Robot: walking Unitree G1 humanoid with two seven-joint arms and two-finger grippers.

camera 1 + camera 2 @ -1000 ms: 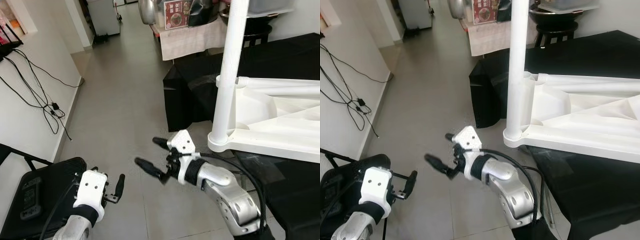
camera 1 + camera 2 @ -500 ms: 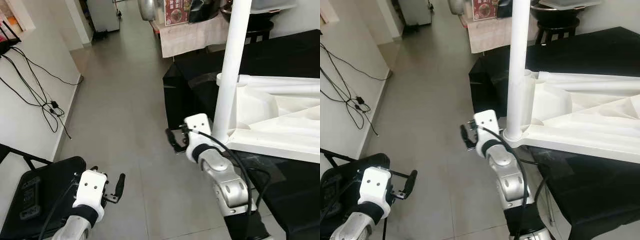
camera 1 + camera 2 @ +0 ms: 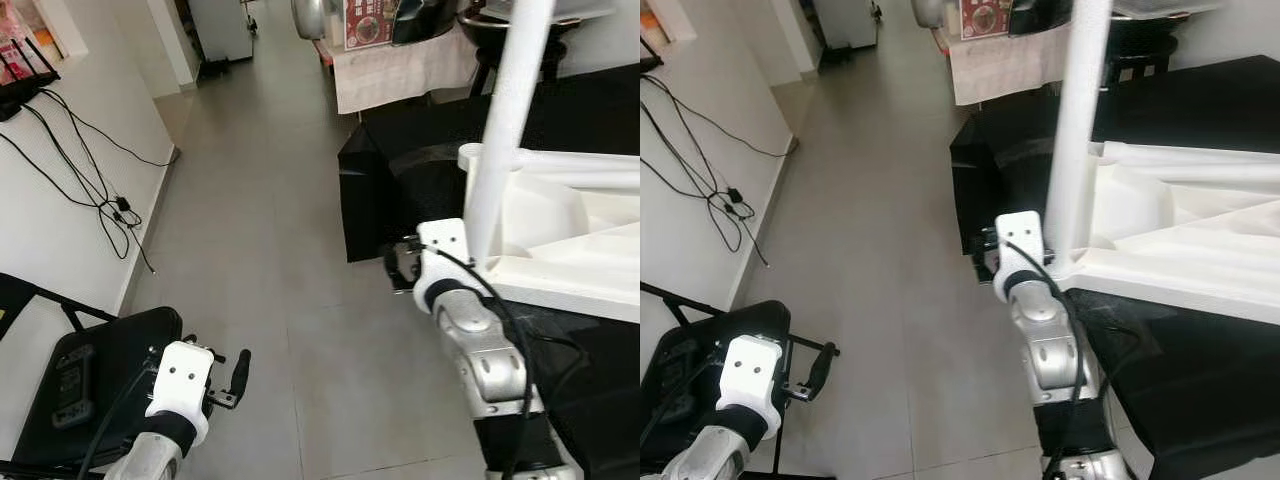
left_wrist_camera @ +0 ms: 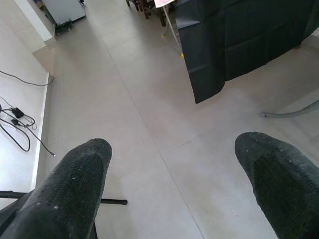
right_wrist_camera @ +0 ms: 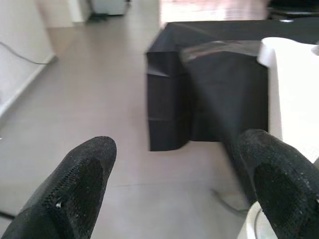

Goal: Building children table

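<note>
The white children's table top (image 3: pixel 560 235) lies upside down on a black cloth-covered surface (image 3: pixel 420 160). One white leg (image 3: pixel 508 120) stands upright in its near corner socket. My right gripper (image 3: pixel 398 266) hangs just left of that corner, open, with nothing between its fingers (image 5: pixel 82 181). In the right wrist view the white corner (image 5: pixel 294 99) sits close beside one finger, with the black cloth (image 5: pixel 199 94) ahead. My left gripper (image 3: pixel 236 376) is held low at the left, open and empty, over the grey floor (image 4: pixel 149 109).
A black chair (image 3: pixel 90 385) holding a dark device stands at the lower left. Cables (image 3: pixel 95 190) trail along the white left wall. A draped table (image 3: pixel 400 70) with pots stands at the back. Grey tiled floor (image 3: pixel 260 200) runs between the wall and the black cloth.
My right gripper has swung from out over the floor up and right to the table's corner by the leg base. The camera shifted slightly. The left arm stayed put.
</note>
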